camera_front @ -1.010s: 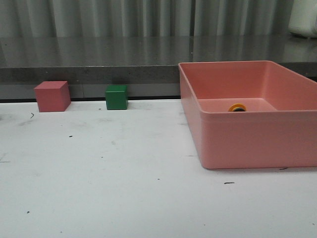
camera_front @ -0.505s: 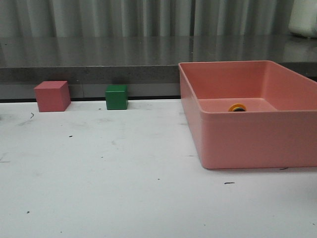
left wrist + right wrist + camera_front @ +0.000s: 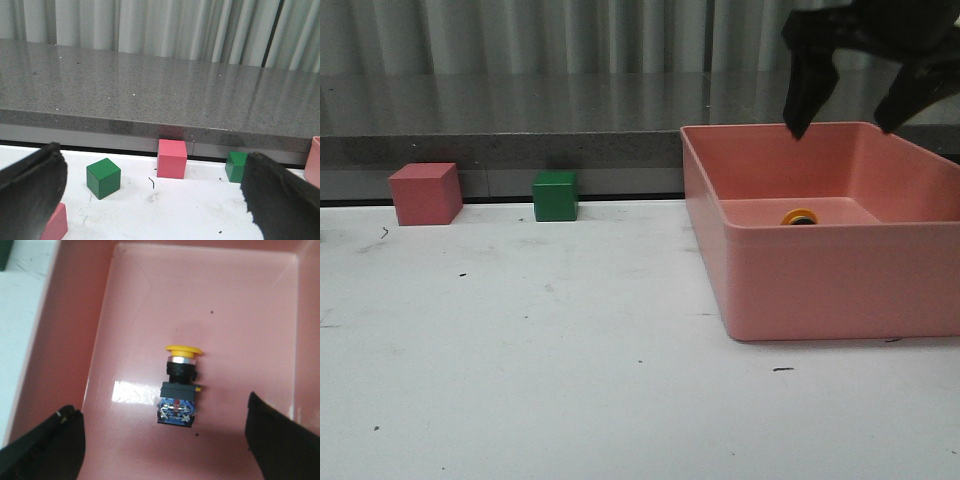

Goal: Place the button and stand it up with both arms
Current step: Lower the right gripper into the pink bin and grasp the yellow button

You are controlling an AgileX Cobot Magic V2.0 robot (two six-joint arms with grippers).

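The button (image 3: 180,390) lies on its side on the floor of the pink bin (image 3: 225,305), with its yellow cap pointing away from my right gripper's fingers. In the front view only the yellow cap (image 3: 800,217) shows over the bin's front wall (image 3: 840,280). My right gripper (image 3: 840,128) hangs open above the bin's back part, and in its wrist view (image 3: 160,410) the fingers stand wide on either side of the button without touching it. My left gripper (image 3: 152,160) is open and empty over the white table; it is out of the front view.
A red cube (image 3: 425,194) and a green cube (image 3: 555,196) stand at the table's back left by the grey ledge. The left wrist view shows a red cube (image 3: 172,158), two green cubes (image 3: 103,177) (image 3: 236,166) and another red cube (image 3: 55,225).
My right gripper has come into the front view at the top right, above the bin. The button and the cubes have not moved.
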